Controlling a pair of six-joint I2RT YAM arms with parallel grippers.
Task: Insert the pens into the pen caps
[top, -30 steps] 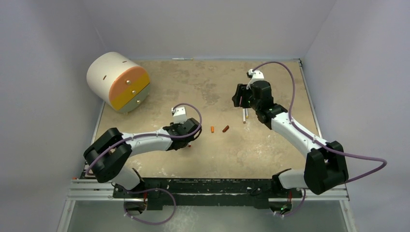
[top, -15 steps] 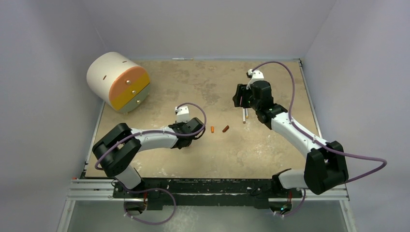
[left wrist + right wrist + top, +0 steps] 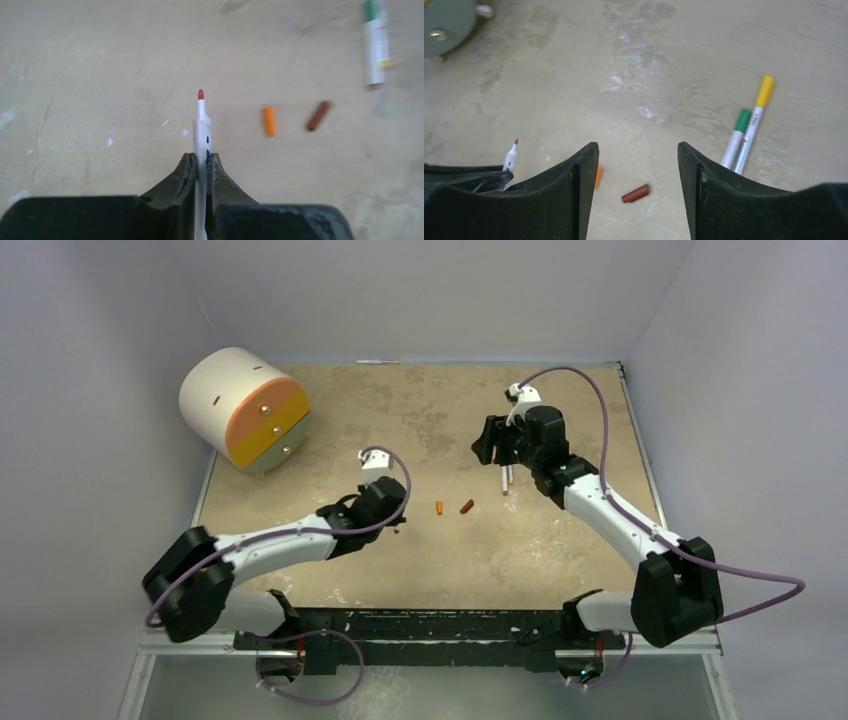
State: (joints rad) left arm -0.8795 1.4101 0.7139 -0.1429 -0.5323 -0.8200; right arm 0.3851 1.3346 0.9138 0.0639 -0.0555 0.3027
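Observation:
My left gripper is shut on a white pen whose bare red tip points at the table ahead. In the top view the left gripper is left of two loose caps. These are an orange cap and a dark red-brown cap. My right gripper is open and empty above the table, with both caps showing between and below its fingers. A green-capped pen and a yellow-capped pen lie side by side on the right.
A white drum with an orange, yellow and green face lies at the back left. The two capped pens lie just below the right gripper in the top view. Walls close the table at the back and sides.
The left arm's elbow has swung out to the near left. Its gripper, still holding the pen, has stayed left of the caps. The right gripper has shifted slightly left.

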